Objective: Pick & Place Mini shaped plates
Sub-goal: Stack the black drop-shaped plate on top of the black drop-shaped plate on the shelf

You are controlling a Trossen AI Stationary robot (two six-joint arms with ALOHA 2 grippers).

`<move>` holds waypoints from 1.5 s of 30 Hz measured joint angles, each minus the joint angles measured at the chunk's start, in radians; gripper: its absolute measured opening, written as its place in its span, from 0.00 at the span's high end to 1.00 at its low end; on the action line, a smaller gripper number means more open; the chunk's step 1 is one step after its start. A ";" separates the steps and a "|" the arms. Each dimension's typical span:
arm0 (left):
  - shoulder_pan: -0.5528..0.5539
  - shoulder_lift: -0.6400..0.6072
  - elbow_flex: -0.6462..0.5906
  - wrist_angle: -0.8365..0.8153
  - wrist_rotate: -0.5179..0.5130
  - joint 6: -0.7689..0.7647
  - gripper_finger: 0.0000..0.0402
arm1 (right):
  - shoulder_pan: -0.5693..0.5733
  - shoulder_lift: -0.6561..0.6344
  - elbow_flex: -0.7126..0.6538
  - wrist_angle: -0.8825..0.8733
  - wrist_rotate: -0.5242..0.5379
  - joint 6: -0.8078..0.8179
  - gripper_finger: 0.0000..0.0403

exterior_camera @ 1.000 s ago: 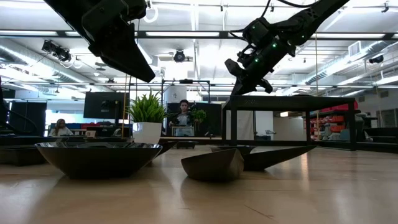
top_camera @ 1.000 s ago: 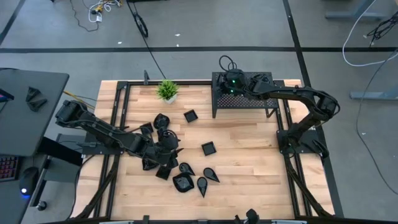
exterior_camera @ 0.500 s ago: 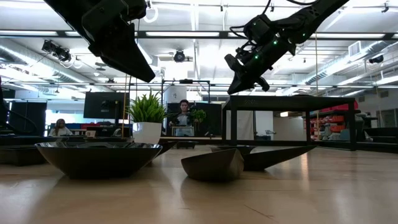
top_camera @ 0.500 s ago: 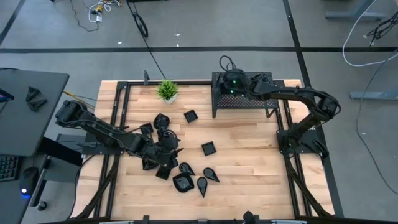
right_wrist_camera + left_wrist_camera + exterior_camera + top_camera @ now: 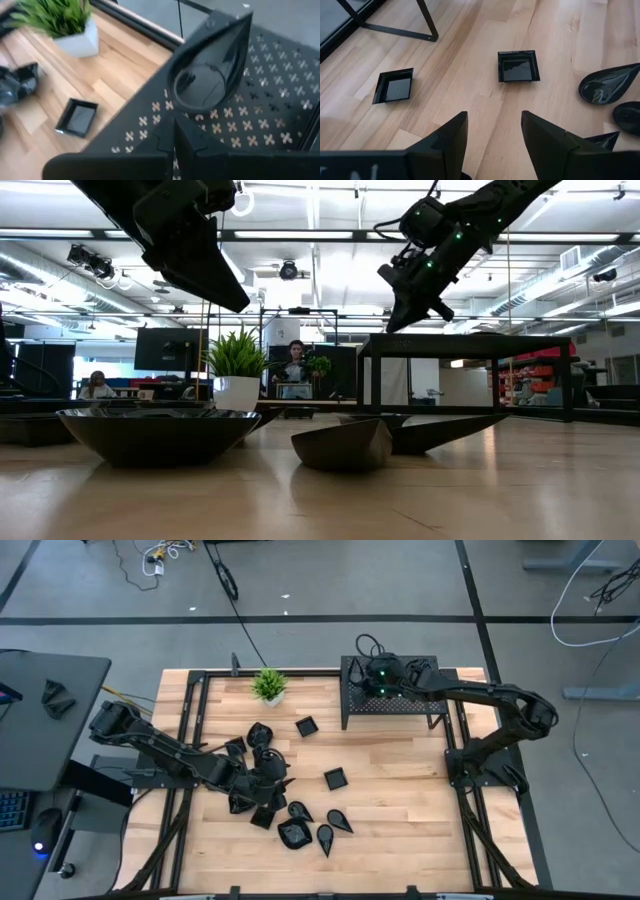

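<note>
The mini shaped plates [image 5: 300,825] lay mostly in a loose cluster on the near-left part of the desk [image 5: 400,800], under and beside the left pincer [image 5: 492,132], which hovered low with its fingers spread and nothing between them. From that pincer a square plate [image 5: 518,66] lay straight ahead and another square plate [image 5: 393,85] off to one side, so the left arm was much the nearer to the first. Farther back, the right pincer [image 5: 172,137] hung over the black perforated rack [image 5: 260,105], pinching a teardrop plate [image 5: 207,67] by its rounded end, its long axis pointing away from the wrist. A potted plant [image 5: 268,686] stood beside the rack.
</note>
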 joint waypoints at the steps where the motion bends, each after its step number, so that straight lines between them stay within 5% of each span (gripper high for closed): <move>1: 0.000 0.000 0.000 0.000 0.000 0.000 0.52 | 0.000 0.003 0.000 0.000 0.006 0.000 0.98; 45: 0.000 0.000 0.000 0.000 0.000 0.002 0.52 | -0.004 0.006 0.000 0.076 0.105 0.002 0.98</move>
